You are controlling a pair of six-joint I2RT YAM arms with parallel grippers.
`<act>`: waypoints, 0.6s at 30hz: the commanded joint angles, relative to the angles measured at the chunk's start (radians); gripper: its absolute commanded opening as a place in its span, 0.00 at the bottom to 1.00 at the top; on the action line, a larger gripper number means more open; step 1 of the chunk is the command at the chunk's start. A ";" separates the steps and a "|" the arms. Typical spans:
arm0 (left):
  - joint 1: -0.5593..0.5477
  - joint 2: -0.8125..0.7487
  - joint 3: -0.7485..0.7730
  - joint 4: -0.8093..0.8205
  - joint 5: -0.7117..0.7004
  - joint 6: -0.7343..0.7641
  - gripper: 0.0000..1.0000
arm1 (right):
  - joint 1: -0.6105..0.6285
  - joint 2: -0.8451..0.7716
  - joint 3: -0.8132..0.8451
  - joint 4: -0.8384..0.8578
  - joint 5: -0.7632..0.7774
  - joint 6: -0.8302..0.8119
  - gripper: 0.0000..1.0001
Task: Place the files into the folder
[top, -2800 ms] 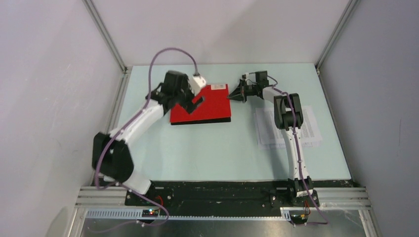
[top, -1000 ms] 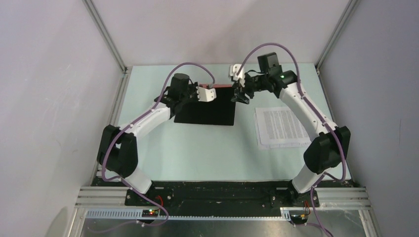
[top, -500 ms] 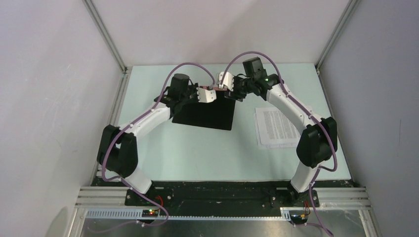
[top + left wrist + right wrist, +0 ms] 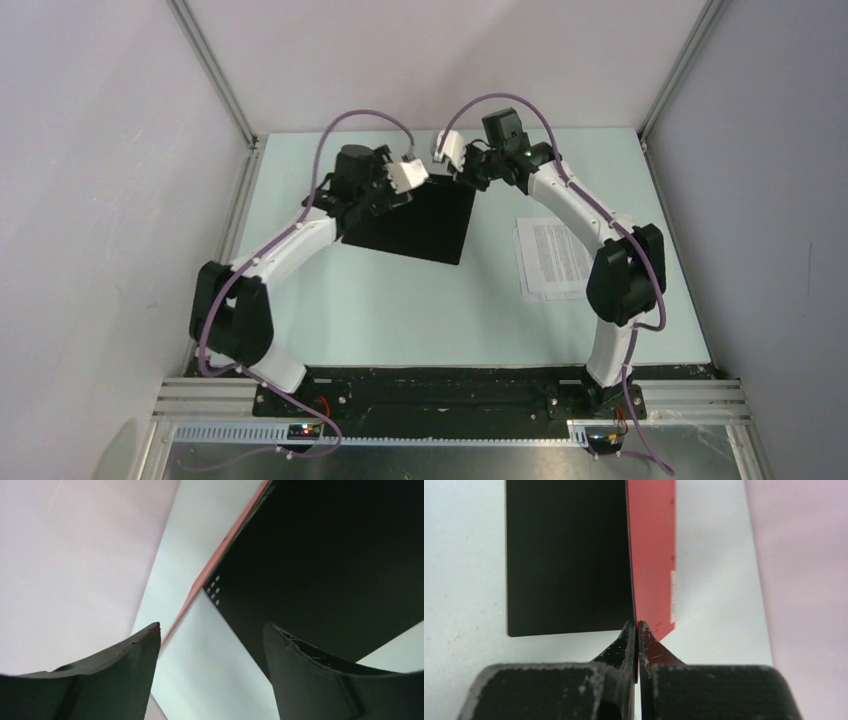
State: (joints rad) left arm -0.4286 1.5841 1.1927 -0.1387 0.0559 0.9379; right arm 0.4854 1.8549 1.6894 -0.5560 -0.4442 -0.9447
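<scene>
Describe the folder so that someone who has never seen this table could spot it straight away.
On the pale green table, look to the middle of the far side. The folder is the flat rectangle there, its cover pinched by the right gripper. It is black inside and red outside, unlike the white printed files to its right.

Left gripper (image 4: 212,627) seen from behind, dark fingers (image 4: 130,670) spread apart, nothing held between. Folder (image 4: 325,555) shown upper right: black inner face, red edge (image 4: 220,555), small white dots (image 4: 214,587) near corner. Pale surface (image 4: 210,680) seen below; pinkish wall (image 4: 75,555) at left.
</scene>
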 commanded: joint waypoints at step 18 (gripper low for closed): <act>0.261 -0.290 -0.009 -0.260 -0.166 -1.062 1.00 | -0.339 0.226 0.252 -0.134 -0.417 1.265 0.00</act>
State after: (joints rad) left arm -0.2596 1.1973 1.1873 -0.2310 -0.1932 0.1188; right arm 0.1619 2.1342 2.0151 -0.6899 -0.7311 0.1513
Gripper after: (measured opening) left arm 0.995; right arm 0.018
